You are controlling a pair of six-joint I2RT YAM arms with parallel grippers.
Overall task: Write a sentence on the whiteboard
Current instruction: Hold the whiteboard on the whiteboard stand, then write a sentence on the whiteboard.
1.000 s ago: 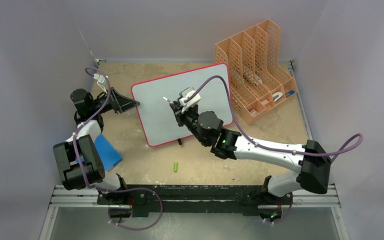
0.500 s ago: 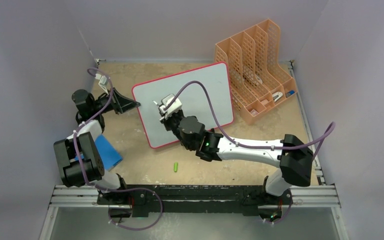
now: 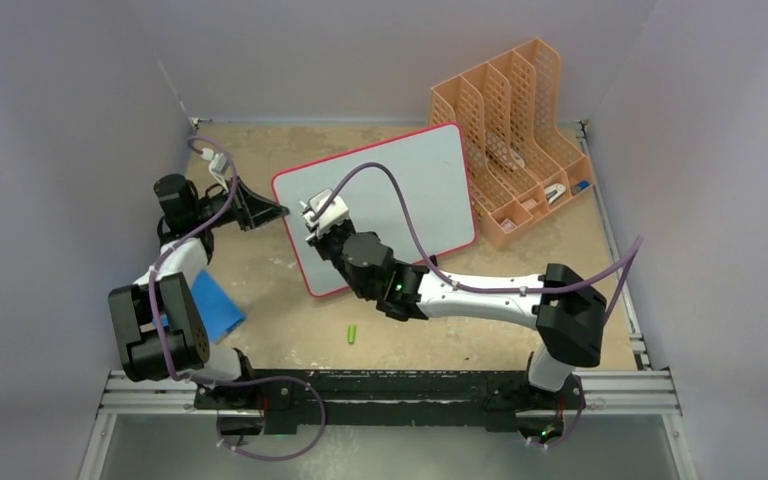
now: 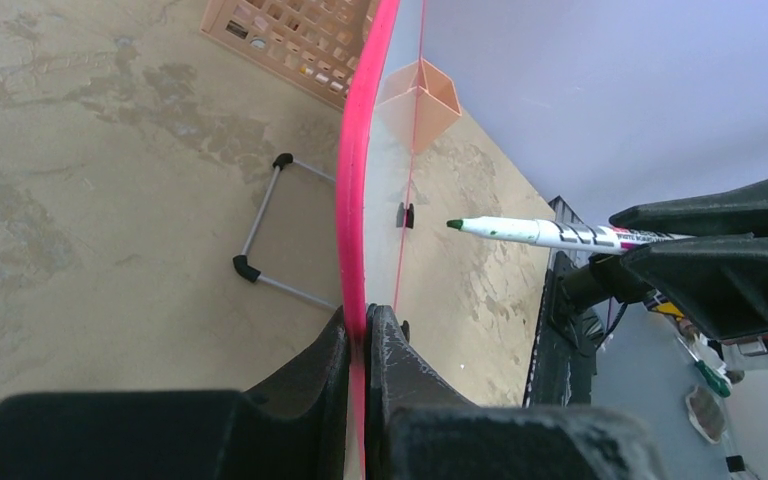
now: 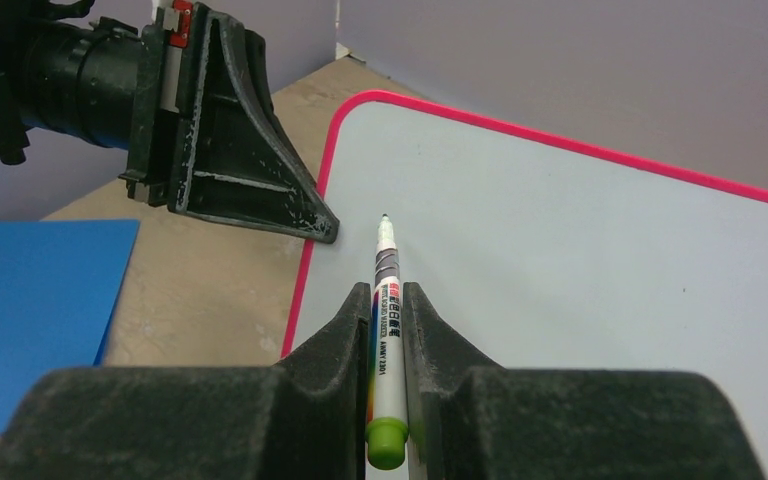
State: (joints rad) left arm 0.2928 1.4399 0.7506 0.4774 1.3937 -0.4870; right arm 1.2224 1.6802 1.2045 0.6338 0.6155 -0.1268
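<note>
Swung leftward since a second ago, the right gripper, clamped on the green marker, aims its tip toward the table's far-left corner, already over the blank whiteboard mid-table. Beyond, the left gripper pinches the board's left rim.

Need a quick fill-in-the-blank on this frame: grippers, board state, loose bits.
1. The left gripper is shut on the pink rim of the ____.
2. Its writing surface shows ____ writing.
3. The right gripper holds a green-tipped ____.
4. The small green piece lies on the ____, off the board, toward the arm bases.

Missing words: whiteboard; no; marker; table.
</note>
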